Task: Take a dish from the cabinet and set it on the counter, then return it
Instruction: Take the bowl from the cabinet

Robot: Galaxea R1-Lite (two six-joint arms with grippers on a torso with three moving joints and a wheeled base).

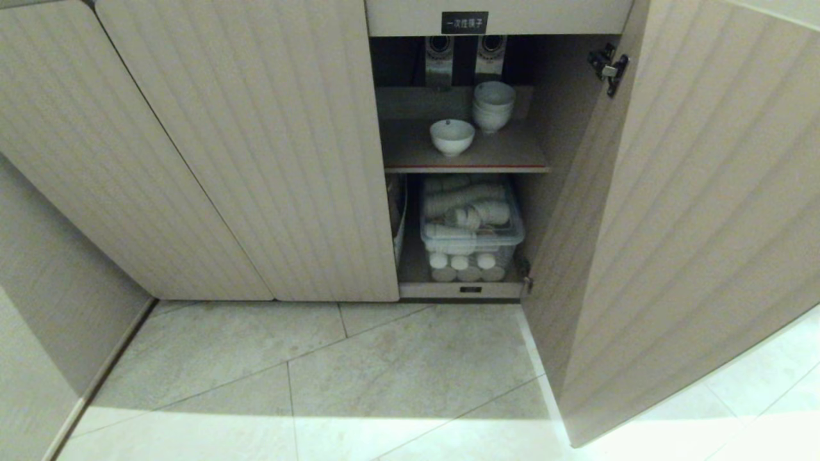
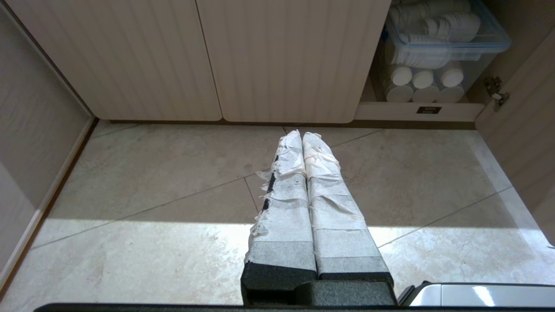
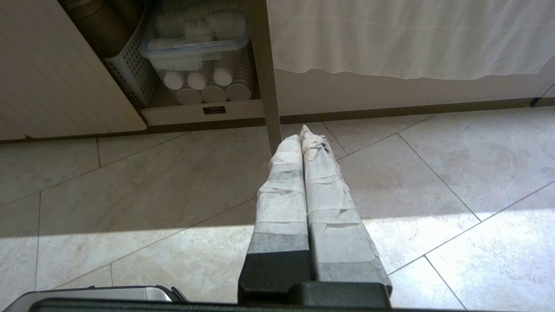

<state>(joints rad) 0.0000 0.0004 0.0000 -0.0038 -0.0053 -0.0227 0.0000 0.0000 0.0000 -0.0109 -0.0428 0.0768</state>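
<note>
The low beige cabinet with fluted, round-cornered doors (image 1: 256,160) stands with its right-hand door (image 1: 692,211) swung wide toward the robot, so the dark interior is exposed. The small round white ceramic bowl (image 1: 451,136) sits alone near the front of the red-edged upper shelf (image 1: 467,168), with a pile of similar white bowls (image 1: 493,105) just behind it to the right. Nothing of the task looks done yet: the bowl is on its shelf.

The left gripper (image 2: 301,135) and the right gripper (image 3: 301,138) both hang low over the pale tiled floor (image 1: 320,371), well short of the opening, their tape-wrapped fingers pressed together and empty.

The opening is narrow, bounded by the closed door's edge on the left and the open door on the right. The shelf has bare room to the bowl's left and front. Below, a clear plastic box of white cups (image 1: 471,221) fills the lower compartment.
</note>
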